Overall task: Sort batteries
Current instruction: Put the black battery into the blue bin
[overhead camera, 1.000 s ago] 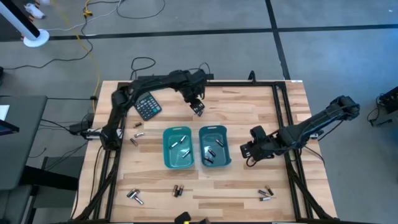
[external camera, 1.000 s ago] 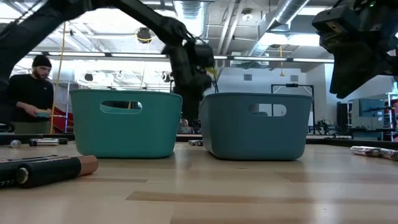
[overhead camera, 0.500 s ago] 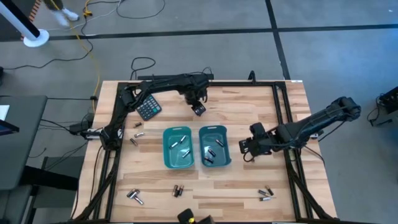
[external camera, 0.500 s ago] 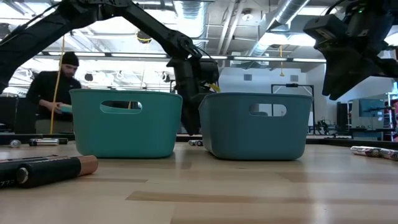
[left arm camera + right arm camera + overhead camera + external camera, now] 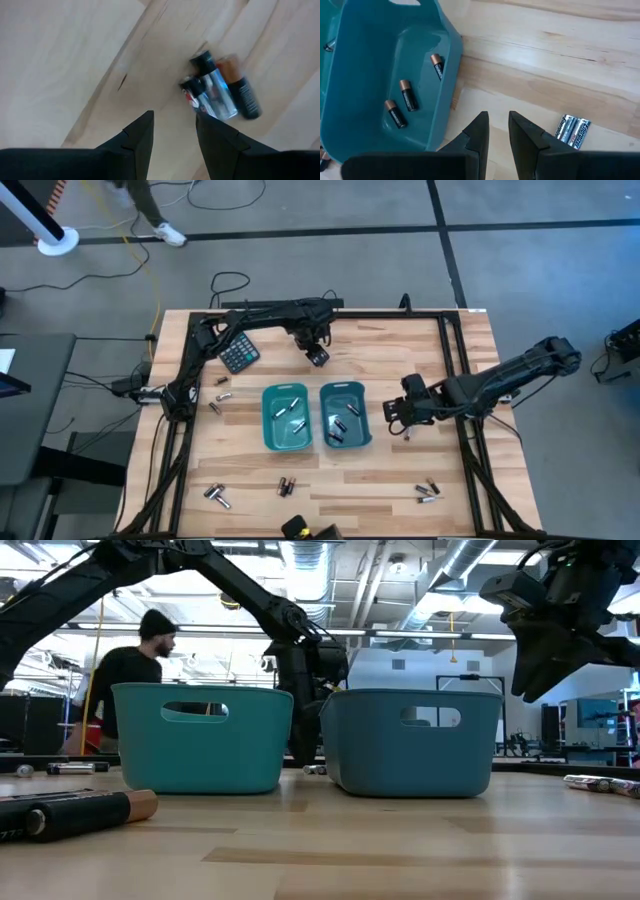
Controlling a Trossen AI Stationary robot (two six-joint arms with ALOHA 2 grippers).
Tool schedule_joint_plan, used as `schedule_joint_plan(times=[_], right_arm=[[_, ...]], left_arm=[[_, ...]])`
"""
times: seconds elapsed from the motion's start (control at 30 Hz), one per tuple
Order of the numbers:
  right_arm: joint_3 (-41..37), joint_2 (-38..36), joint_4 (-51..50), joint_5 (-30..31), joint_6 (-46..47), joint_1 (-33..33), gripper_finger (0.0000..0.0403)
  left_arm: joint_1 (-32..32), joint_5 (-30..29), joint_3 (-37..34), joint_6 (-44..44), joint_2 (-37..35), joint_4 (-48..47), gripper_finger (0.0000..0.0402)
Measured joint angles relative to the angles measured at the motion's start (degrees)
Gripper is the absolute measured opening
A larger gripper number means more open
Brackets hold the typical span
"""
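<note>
Two teal plastic bins (image 5: 345,416) sit mid-table on the pale wooden table (image 5: 400,350), small cylindrical batteries (image 5: 410,95) inside and scattered around them.
The left gripper (image 5: 174,132), behind the bins, hovers part-open and empty just short of three loose cells (image 5: 220,92). The right gripper (image 5: 495,131), beside the right-hand bin, stands narrowly parted and empty near two silver "Energizer" cells (image 5: 572,132).
</note>
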Motion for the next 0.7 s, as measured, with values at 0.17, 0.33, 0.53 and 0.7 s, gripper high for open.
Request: schedule_joint_plan(times=[0.17,0.33,0.53,0.7], right_arm=[[0.0,0.0,0.02,0.0,-0.04,-0.98,0.0092],[0.0,0.0,0.0,0.0,-0.22,-1.68,0.0092],[0.0,0.0,0.26,0.0,-0.02,-1.67,0.0092],[0.0,0.0,0.87,-0.02,-0.02,-1.62,0.0092]], left_arm=[[-0.01,-0.15,-0.07,-0.04,0.09,-0.18,0.0141],[-0.01,-0.37,0.18,-1.49,0.09,-0.54,0.0141],[0.1,-0.4,3.66,-4.16,-0.13,-2.5,0.0141],[-1.05,-0.53,7.11,-4.85,-0.19,-2.27,0.0141]])
